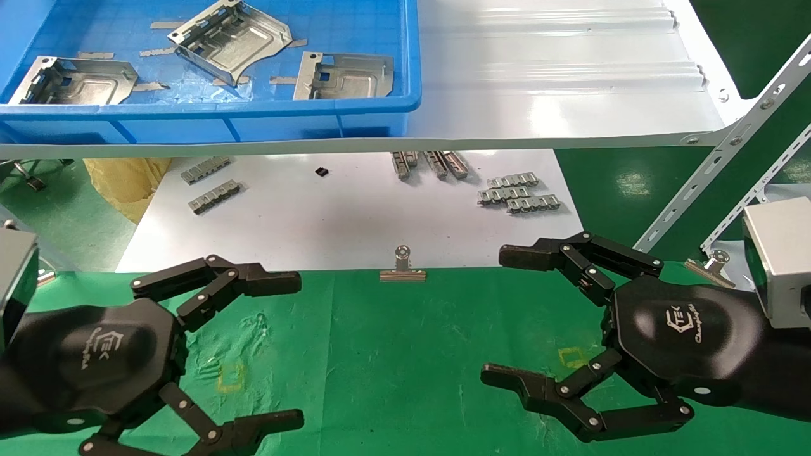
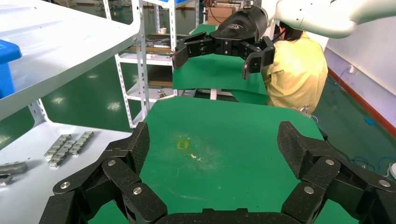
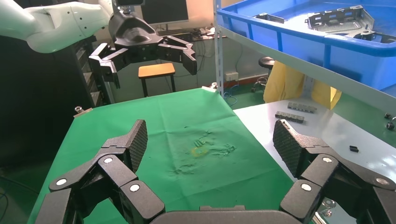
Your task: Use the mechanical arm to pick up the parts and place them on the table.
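Three silver sheet-metal parts lie in a blue bin [image 1: 355,107] on the upper shelf: one at the left [image 1: 76,81], one in the middle [image 1: 231,39], one at the right [image 1: 343,76]. All of them also show in the right wrist view [image 3: 338,19]. My left gripper [image 1: 298,347] is open and empty, high over the green table [image 1: 405,354] at its left. My right gripper [image 1: 497,316] is open and empty over the table's right side. Each wrist view shows open fingers [image 2: 133,149] [image 3: 135,142] over bare green cloth.
A white sheet [image 1: 342,221] behind the green cloth carries small notched silver strips [image 1: 519,193] [image 1: 214,196]. A silver binder clip [image 1: 402,269] stands at the cloth's far edge, another [image 1: 713,265] at the right. A slanted white shelf [image 1: 557,76] and perforated angle struts [image 1: 728,149] stand at the right.
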Robot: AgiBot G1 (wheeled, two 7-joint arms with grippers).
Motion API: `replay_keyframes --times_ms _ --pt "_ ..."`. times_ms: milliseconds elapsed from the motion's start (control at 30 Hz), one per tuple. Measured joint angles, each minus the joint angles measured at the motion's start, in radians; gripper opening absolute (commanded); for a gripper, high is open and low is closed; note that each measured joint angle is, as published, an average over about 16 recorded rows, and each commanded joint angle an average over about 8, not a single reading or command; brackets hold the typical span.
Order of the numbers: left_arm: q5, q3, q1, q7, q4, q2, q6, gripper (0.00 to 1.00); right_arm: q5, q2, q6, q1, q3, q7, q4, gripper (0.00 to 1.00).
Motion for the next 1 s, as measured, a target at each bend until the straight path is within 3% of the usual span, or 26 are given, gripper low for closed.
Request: replay_keyframes --times_ms 67,333,1000 --pt "0.000 0.000 0.000 0.000 0.000 0.000 0.000 1.00 0.000 0.000 0.000 0.000 0.000 0.000 0.000 1.00" --pt "0.000 0.000 0.000 0.000 0.000 0.000 0.000 1.00 0.000 0.000 0.000 0.000 0.000 0.000 0.000 0.00" --pt "0.000 0.000 0.000 0.000 0.000 0.000 0.000 1.00 0.000 0.000 0.000 0.000 0.000 0.000 0.000 0.00"
